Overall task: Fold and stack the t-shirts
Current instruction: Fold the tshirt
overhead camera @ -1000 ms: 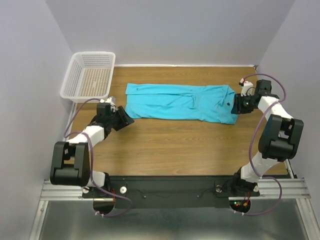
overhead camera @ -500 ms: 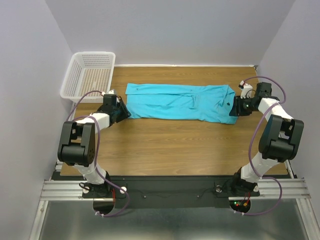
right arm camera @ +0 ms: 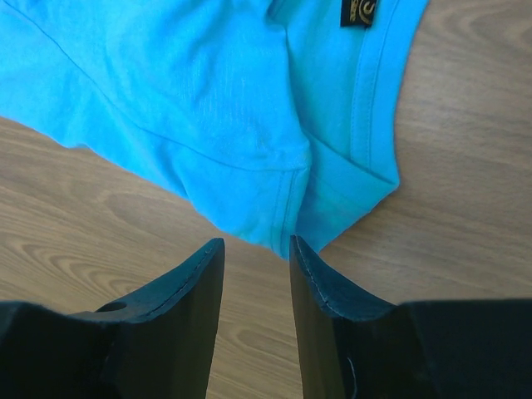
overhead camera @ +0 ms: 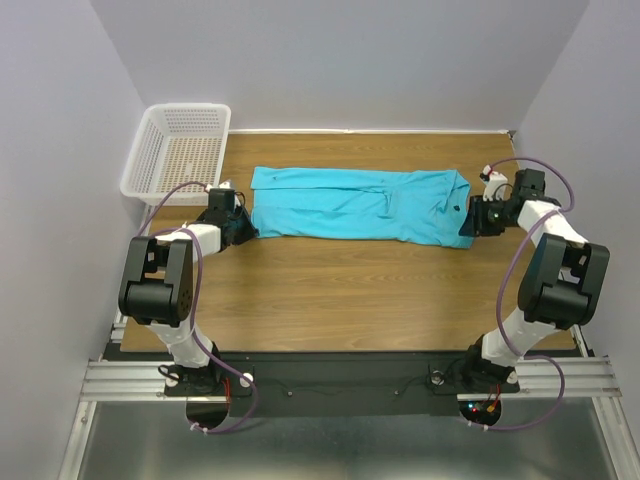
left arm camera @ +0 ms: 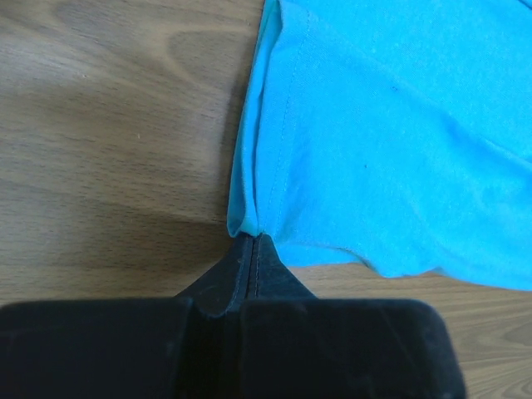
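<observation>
The big brown table point(overhead camera: 350, 300) has the blue t-shirt point(overhead camera: 350, 205) lying flat across its far half in a long strip, and a white basket point(overhead camera: 137, 155) sits at the far left corner, apart from the shirt. The left gripper point(left arm camera: 252, 241) is at the shirt's near left corner with its two fingers squeezed together, tips touching the hem, and I cannot tell if any cloth is caught between them. The right gripper point(right arm camera: 256, 245) is at the shirt's right end with its fingers apart, and the cloth edge lies just past the tips, at the near right corner.
</observation>
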You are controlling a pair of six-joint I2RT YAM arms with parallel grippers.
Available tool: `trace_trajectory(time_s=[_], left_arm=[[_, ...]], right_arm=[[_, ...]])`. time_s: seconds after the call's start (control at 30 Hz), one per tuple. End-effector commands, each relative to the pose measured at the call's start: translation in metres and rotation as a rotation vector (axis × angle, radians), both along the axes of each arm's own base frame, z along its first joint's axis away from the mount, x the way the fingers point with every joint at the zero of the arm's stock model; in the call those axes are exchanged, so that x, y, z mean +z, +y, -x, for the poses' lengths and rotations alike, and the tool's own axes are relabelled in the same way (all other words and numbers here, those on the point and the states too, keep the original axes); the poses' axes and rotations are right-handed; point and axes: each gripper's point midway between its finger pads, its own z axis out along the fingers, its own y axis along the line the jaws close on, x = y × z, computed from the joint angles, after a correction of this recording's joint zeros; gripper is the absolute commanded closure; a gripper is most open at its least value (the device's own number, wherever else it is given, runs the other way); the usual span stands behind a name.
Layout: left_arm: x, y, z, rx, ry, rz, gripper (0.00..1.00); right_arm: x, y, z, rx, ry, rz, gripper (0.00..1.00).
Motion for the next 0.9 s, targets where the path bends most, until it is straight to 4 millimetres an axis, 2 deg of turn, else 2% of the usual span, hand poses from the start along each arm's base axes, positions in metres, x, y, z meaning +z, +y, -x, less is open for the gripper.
trace_trajectory(time_s=[0.0,0.2,0.4,0.5,0.73,0.87], left_arm=[[0.015,-0.004,-0.009,-0.028,-0.045,0.003,1.0],[0.019,-0.006,-0.009,-0.039,-0.054,0.008,1.0],[0.022,-0.005,-0.008,-0.037,-0.058,0.001,1.0],[0.022,-0.005,-0.007,-0.043,-0.057,0.002,1.0],[0.022,-0.006,-0.008,-0.045,-0.057,0.002,1.0],[0.022,-0.007,-0.008,-0.052,-0.055,0.006,1.0]], right_arm=[[0.004,0.001,0.004,-0.016,-0.005,-0.016,0.57],[-0.018,0.001,0.009,-0.005,0.052,-0.024,0.57],[-0.027,-0.002,0.008,-0.005,0.072,-0.011,0.57],[-0.028,-0.005,0.006,-0.007,0.071,0.006,0.57],[-0.016,-0.019,-0.001,-0.029,0.031,0.069,0.57],[-0.025,-0.017,0.0,-0.019,0.052,0.055,0.57]])
